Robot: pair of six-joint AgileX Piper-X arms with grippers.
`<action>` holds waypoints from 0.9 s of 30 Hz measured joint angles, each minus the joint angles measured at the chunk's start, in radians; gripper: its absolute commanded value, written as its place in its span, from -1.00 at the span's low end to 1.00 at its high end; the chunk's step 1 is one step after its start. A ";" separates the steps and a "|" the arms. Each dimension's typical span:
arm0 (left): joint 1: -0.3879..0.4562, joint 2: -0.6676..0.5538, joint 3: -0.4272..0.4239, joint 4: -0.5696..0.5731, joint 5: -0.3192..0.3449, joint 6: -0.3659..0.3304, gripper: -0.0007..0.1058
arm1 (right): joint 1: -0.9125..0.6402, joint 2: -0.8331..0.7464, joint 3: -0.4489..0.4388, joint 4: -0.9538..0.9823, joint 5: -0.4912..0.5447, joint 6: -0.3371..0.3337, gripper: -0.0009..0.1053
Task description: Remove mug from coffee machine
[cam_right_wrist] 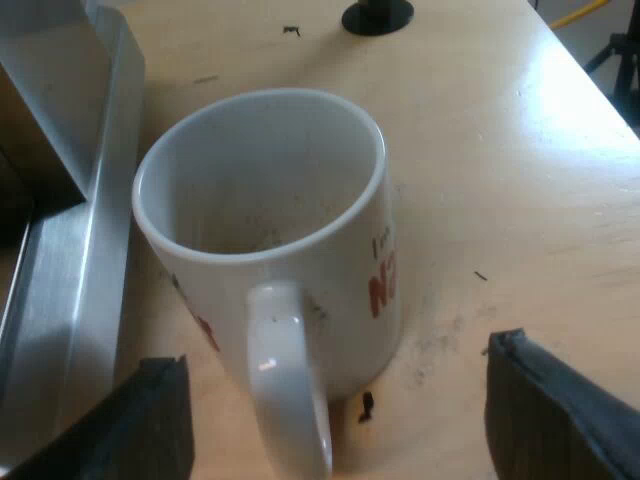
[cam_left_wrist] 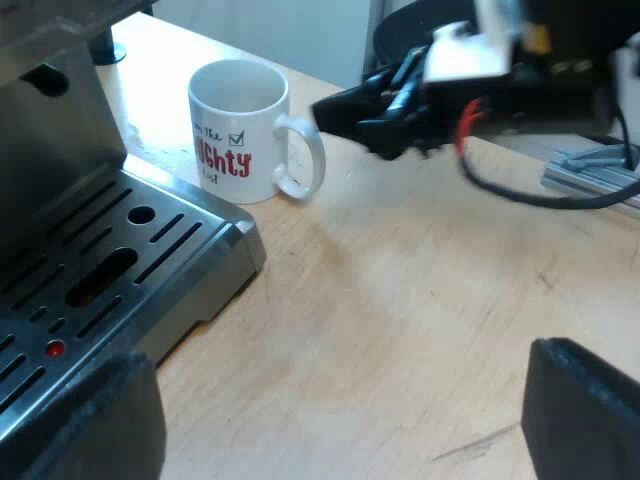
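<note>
1. Right wrist view: our right gripper has its fingers spread wide and holds nothing. The mug stands upright just ahead, its handle pointing back between the fingers without touching either.
2. The mug sits on the wooden table, off the drip tray of the espresso machine and just beside the tray.
3. Left wrist view: our left gripper is also spread wide and empty, over bare table near the tray's corner. The mug is well ahead of it.
4. From there, our right gripper sits close to the mug's handle.

A pale wooden counter bore dark specks and faint scuffs. A round black disc sat on it. A grey metal rail lay beside its edge.
</note>
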 measured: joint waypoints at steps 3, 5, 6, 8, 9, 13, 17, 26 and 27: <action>0.000 0.000 0.000 0.000 -0.002 0.000 0.50 | 0.000 -0.118 0.000 0.128 -0.014 0.000 0.21; 0.000 0.000 0.000 0.000 -0.003 -0.015 0.50 | 0.012 -0.186 0.000 0.215 -0.038 0.002 0.21; 0.000 0.000 0.000 0.000 -0.003 -0.017 0.50 | 0.020 -0.206 0.000 0.231 -0.045 0.002 0.21; 0.000 0.000 0.000 0.000 -0.003 -0.035 0.50 | 0.054 -0.280 -0.006 0.343 -0.053 0.002 0.21; 0.000 0.000 0.000 0.000 -0.003 -0.046 0.50 | 0.067 -0.300 -0.011 0.364 -0.053 0.002 0.21; 0.000 0.000 -0.003 0.000 -0.003 -0.100 0.50 | 0.146 -0.406 -0.054 0.563 -0.055 0.002 0.21; 0.000 0.000 -0.045 0.003 -0.004 -0.196 0.50 | 0.223 -0.452 -0.148 0.770 -0.058 0.074 0.21; 0.024 0.000 -0.201 0.112 -0.072 -0.210 0.50 | 0.289 -0.457 -0.374 1.022 -0.060 0.109 0.21; 0.036 0.000 -0.211 0.126 -0.074 -0.210 0.50 | 0.289 -0.457 -0.387 1.025 -0.060 0.109 0.21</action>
